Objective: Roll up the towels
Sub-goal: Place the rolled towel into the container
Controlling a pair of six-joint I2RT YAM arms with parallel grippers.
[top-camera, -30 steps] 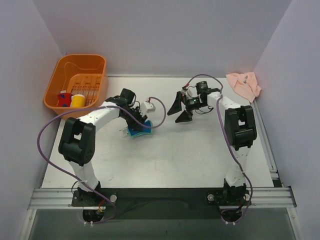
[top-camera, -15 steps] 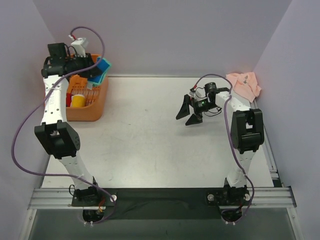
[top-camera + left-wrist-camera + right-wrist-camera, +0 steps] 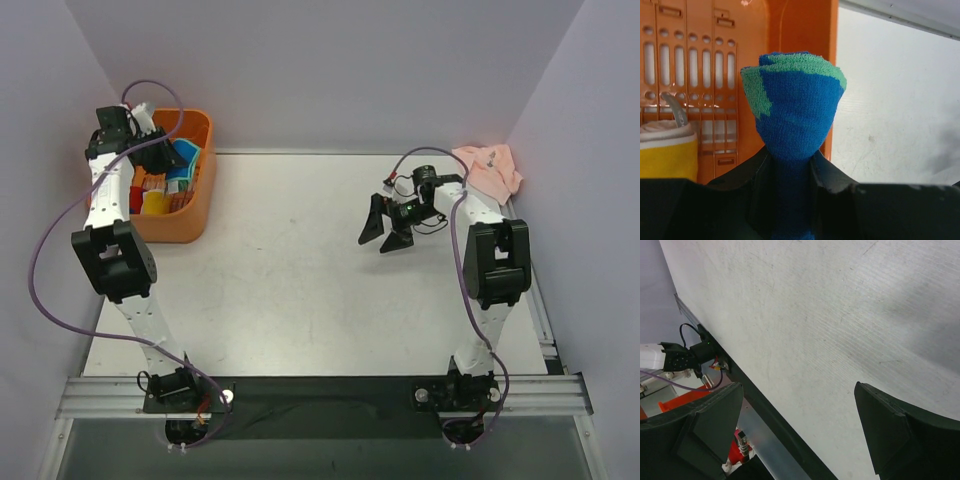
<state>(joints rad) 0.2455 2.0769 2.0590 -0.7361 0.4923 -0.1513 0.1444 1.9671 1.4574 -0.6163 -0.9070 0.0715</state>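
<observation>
Left gripper (image 3: 791,159): the two black fingers are pinching the green and blue towel (image 3: 795,105) by its lower end. The jaws are standing partly closed, with the cloth filling the gap between them. The towel is a looped terry fabric, and it is sitting as a tight roll. Its upper end is flaring out past the fingertips into a rounded head. The head is mostly blue, with a green rim along its top and a green patch on its left side.

In the top view this gripper is hanging over the orange basket (image 3: 205,190). The basket is a moulded plastic tub with rounded corners, and rows of slots are running across its inner face. In the left wrist view the slotted plastic is lying beyond the towel and to its left. A rolled yellow towel (image 3: 665,155) with a pale band is sitting low on the left of the fingers.

Right gripper (image 3: 384,238): the jaws are standing fully spread and are gripping nothing. Its fingers are black, wedge-shaped blades. Between them only the table (image 3: 840,300) is showing, a flat pale surface with fine scratches.

The pink towel (image 3: 488,170) is lying behind this gripper's wrist, near the table's far right corner. It is a soft, crumpled heap, not rolled
</observation>
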